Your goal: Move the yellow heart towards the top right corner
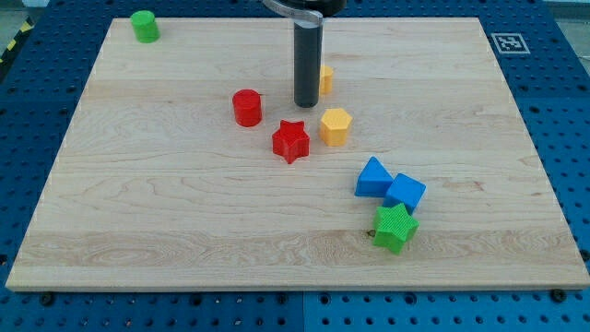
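A yellow block point(325, 78), largely hidden behind my rod so its shape cannot be made out, sits just above the board's centre. My tip point(306, 103) rests on the board right next to it, at its lower left. A yellow hexagon-like block point(336, 126) lies just below and to the right of my tip. A red star point(291, 141) lies below my tip, and a red cylinder point(247, 108) to its left.
A green cylinder point(145, 26) stands near the top left corner. A blue triangle point(372, 177), a blue cube point(405, 193) and a green star point(395, 228) cluster at the lower right. A fiducial tag point(510, 42) marks the top right corner of the wooden board point(138, 203).
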Controlling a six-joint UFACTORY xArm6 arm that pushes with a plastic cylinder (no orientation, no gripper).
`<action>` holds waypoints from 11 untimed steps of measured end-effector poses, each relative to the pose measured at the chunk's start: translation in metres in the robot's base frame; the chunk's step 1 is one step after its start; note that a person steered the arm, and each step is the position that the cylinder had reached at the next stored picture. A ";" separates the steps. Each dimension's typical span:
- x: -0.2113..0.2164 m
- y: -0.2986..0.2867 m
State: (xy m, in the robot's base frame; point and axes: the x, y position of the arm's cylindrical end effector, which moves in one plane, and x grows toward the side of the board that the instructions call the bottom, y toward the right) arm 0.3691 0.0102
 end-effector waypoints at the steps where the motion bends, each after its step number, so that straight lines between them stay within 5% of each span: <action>1: -0.021 0.000; 6: -0.055 0.103; 11: -0.089 0.115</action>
State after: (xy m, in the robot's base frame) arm 0.2802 0.1247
